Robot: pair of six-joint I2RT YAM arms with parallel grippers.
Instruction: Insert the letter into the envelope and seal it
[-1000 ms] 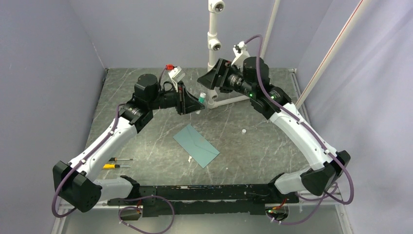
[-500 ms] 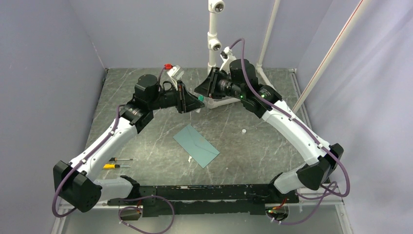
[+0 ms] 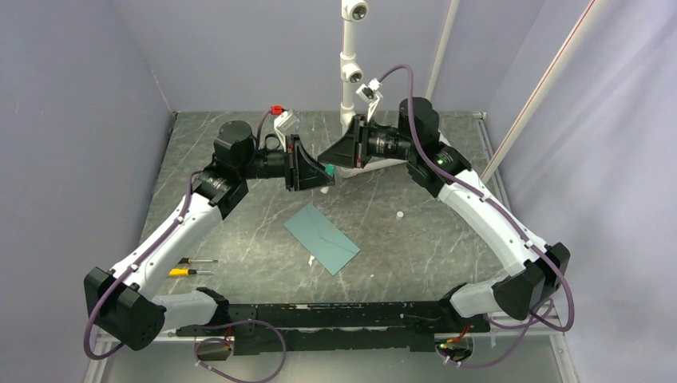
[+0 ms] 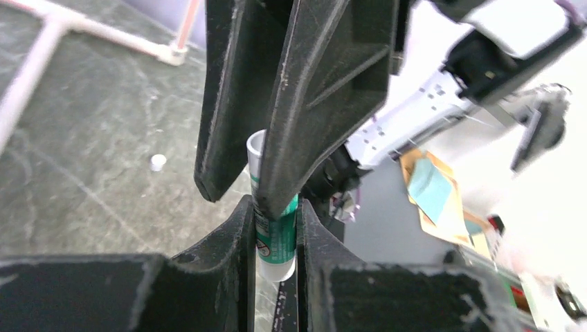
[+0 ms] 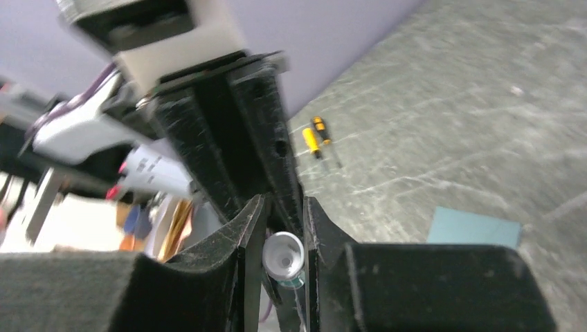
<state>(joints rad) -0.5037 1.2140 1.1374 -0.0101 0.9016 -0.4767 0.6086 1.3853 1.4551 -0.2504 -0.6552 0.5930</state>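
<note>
Glue tube (image 4: 275,238) is hanging between both hands above the counter (image 3: 239,231): left hand (image 4: 273,205) is clamping its lower body, right hand (image 5: 284,200) is gripping its open end. Teal envelope (image 3: 322,238) is lying flat mid-counter, beneath them.

Teal envelope (image 3: 322,238) on a dark grey table (image 3: 247,243) veined pale; tube (image 4: 275,238) green and white; screwdriver (image 3: 182,272) yellow and black; walls (image 3: 80,80) lilac
</note>
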